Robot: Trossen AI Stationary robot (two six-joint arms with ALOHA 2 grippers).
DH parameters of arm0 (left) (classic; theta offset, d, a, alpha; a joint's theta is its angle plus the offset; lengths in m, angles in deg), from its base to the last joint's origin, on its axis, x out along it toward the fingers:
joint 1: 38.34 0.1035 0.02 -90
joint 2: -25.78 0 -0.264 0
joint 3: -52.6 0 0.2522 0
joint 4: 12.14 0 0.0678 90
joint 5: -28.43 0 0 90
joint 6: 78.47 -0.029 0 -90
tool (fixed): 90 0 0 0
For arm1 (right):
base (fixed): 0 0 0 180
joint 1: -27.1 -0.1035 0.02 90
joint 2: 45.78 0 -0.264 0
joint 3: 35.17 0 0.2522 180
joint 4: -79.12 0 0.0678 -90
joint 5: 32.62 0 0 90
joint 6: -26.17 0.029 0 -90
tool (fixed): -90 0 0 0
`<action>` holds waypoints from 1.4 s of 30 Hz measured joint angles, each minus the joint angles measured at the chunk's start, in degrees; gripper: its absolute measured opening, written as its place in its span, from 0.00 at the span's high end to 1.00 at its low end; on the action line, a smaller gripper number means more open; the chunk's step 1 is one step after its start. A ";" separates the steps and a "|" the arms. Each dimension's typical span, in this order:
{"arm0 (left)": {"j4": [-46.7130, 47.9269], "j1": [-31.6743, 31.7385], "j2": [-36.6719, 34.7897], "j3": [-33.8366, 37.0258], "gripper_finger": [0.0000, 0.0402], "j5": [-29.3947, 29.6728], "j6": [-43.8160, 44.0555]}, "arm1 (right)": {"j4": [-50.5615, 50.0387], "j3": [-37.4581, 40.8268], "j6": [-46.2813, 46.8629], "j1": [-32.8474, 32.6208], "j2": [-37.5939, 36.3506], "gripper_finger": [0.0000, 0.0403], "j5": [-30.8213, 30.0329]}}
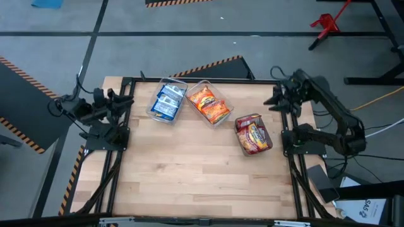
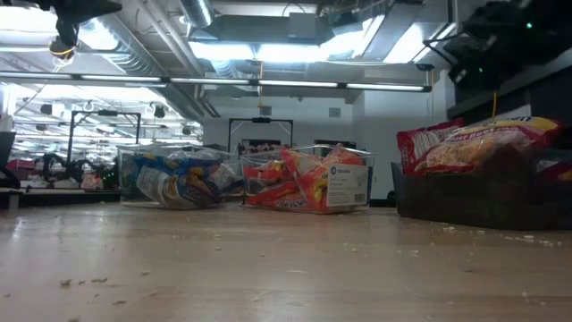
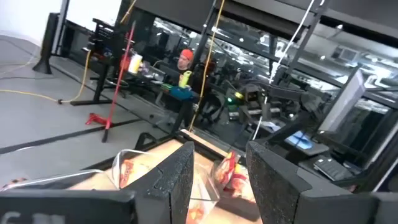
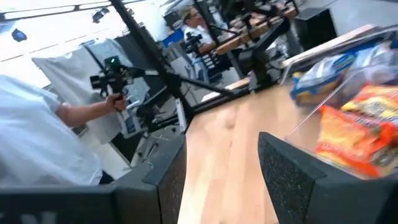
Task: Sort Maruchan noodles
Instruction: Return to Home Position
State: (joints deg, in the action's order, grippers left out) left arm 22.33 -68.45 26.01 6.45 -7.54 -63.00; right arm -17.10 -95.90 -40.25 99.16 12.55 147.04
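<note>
You have the noodles sorted, an arm at each side edge of the table (image 1: pixel 189 170).
In the upper centre, blue packets (image 1: pixel 168 101), orange packets (image 1: pixel 209 104) and red-brown packets (image 1: pixel 254 134) each fill a bin (image 1: pixel 151 112); left gripper (image 3: pixel 217 158) and right gripper (image 4: pixel 221 146) are partly open, empty.

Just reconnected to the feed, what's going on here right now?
Nothing is being handled. The left claw and right claw are both open and empty, each arm folded at its own side of the table. Every packet in view lies in a bin: blue packets in the left clear bin, orange packets in the middle clear bin, red-brown packets in a dark bin nearest the right arm.
</note>
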 joint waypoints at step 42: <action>0.26 -0.02 0.02 -1.55 0.65 3.19 -3.61 | 121.47 20.39 71.52 -74.71 -14.36 0.55 -108.98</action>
State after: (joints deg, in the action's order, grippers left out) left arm 22.60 -68.47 26.03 4.90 -4.35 -66.61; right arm 104.37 -75.52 31.27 24.46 -1.81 38.07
